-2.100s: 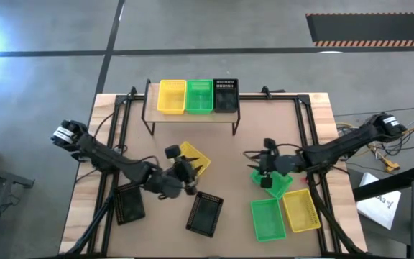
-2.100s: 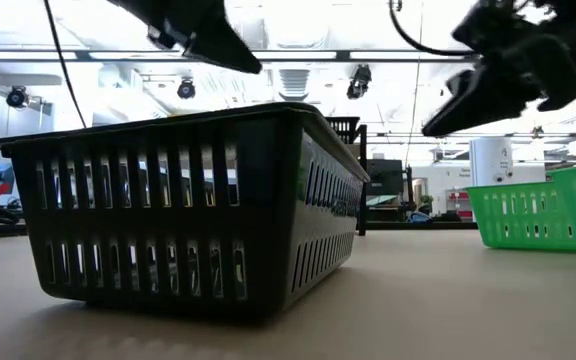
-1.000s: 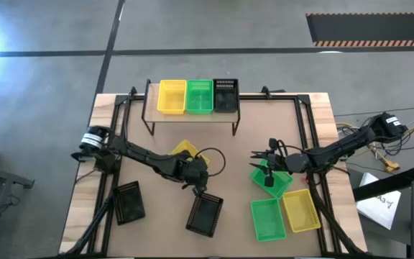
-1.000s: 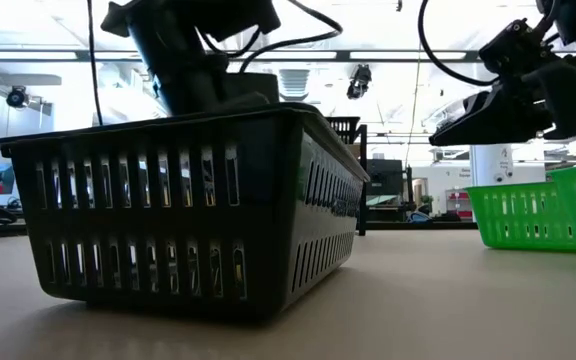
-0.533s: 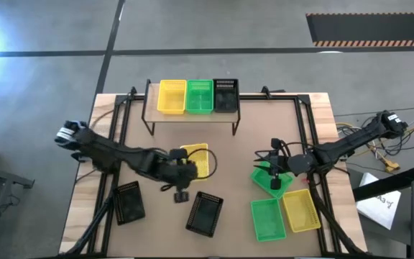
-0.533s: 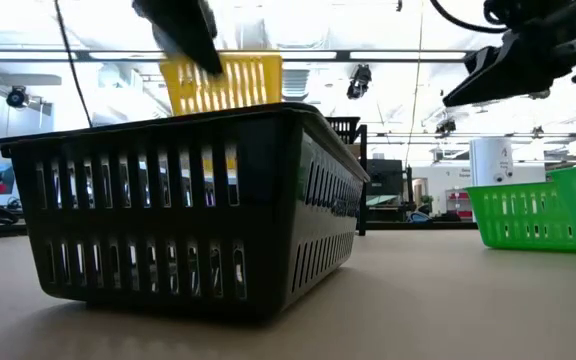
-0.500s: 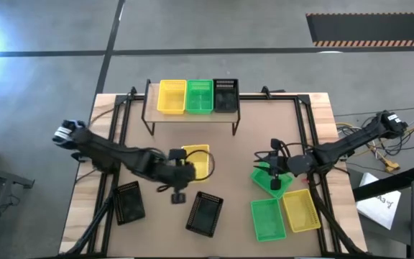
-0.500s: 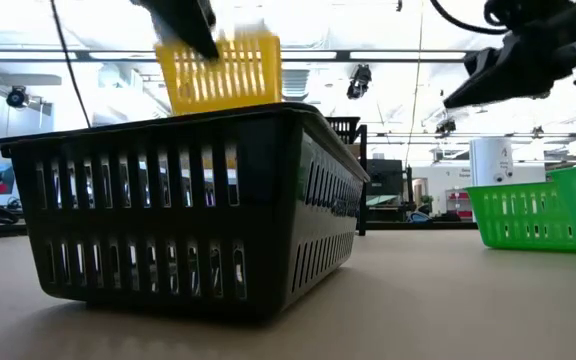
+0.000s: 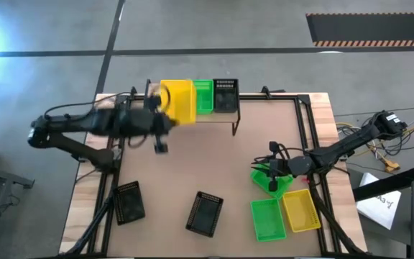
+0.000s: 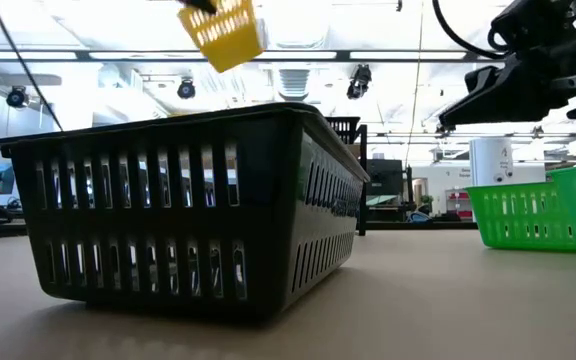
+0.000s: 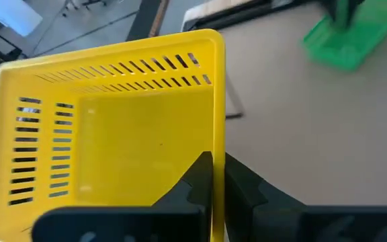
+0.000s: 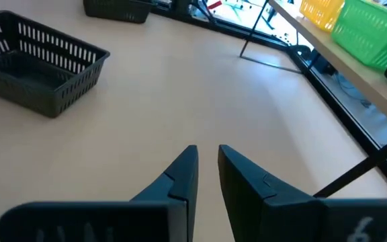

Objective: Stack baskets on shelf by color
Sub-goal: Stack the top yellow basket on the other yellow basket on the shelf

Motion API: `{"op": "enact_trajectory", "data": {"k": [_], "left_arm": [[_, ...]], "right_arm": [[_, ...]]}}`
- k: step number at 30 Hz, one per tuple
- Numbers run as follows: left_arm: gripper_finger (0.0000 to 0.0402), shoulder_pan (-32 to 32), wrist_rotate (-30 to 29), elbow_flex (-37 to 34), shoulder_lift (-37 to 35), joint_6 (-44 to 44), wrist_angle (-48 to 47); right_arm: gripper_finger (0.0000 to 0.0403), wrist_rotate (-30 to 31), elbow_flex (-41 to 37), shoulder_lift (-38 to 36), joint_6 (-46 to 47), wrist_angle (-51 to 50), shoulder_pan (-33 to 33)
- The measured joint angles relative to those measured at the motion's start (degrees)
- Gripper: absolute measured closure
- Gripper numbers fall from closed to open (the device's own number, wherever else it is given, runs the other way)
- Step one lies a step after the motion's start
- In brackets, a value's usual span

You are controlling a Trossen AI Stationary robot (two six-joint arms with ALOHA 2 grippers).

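My left gripper point(image 11: 217, 165) is shut on a yellow basket point(image 9: 178, 101), held high over the left end of the shelf point(image 9: 225, 116); in the low view the basket point(image 10: 223, 30) hangs tilted. A green basket point(image 9: 204, 96) and a black one point(image 9: 226, 95) stand on the shelf, and the right wrist view shows a yellow one point(image 12: 322, 13) beside the green. My right gripper point(image 9: 270, 170) hovers over a green basket point(image 9: 273, 183) lying on the table at the right. Its fingers point(image 12: 207, 151) stand a narrow gap apart with nothing between them. My left gripper pinches one side wall of the yellow basket point(image 11: 215, 144) near a corner, one finger inside the basket and one outside. The fingers lie along that wall. The basket is lifted clear of table and shelf and sits tilted in the hold.
Two black baskets point(image 9: 130, 202) point(image 9: 205, 213) lie on the near left and near middle of the table. A green basket point(image 9: 267, 219) and a yellow one point(image 9: 301, 210) lie side by side at the near right. Black frame rails run along the table's edges.
My left gripper has shut on the yellow basket at the table's middle, lifted it clear and carried it up and toward the far left, to above the shelf's left end. The basket has tipped on the way. My right gripper has stayed over the green basket.
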Motion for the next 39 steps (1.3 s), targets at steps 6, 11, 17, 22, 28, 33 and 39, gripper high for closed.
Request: {"op": "enact_trajectory", "data": {"k": [6,11,17,22,28,33,39], "left_arm": [[0.0401,19.31,12.15,-0.13,1.00,7.98,-1.10],[0.0401,25.43,15.36,-0.13,3.42,9.42,-3.91],[0.0401,25.58,15.56,-0.13,5.61,9.46,-5.74],[0.0401,25.58,10.17,-0.13,7.71,9.51,-5.66],[0.0396,25.58,8.08,-0.13,8.50,9.57,-5.73],[0.0354,25.58,8.19,-0.07,8.11,9.64,-6.78],[0.0299,25.58,8.28,0.00,6.92,9.68,-6.78]], "right_arm": [[0.0350,0.00,0.24,0.04,0.04,0.14,0.00],[0.0349,0.00,0.24,0.07,1.15,0.44,0.00],[0.0349,0.00,0.24,0.13,1.65,0.44,0.00],[0.0349,0.00,0.24,0.13,2.53,0.44,0.00],[0.0349,0.00,0.24,0.13,2.14,0.43,0.00],[0.0349,0.00,0.22,0.13,2.09,0.42,0.00],[0.0349,0.00,0.22,0.13,2.07,0.39,0.00]]}}
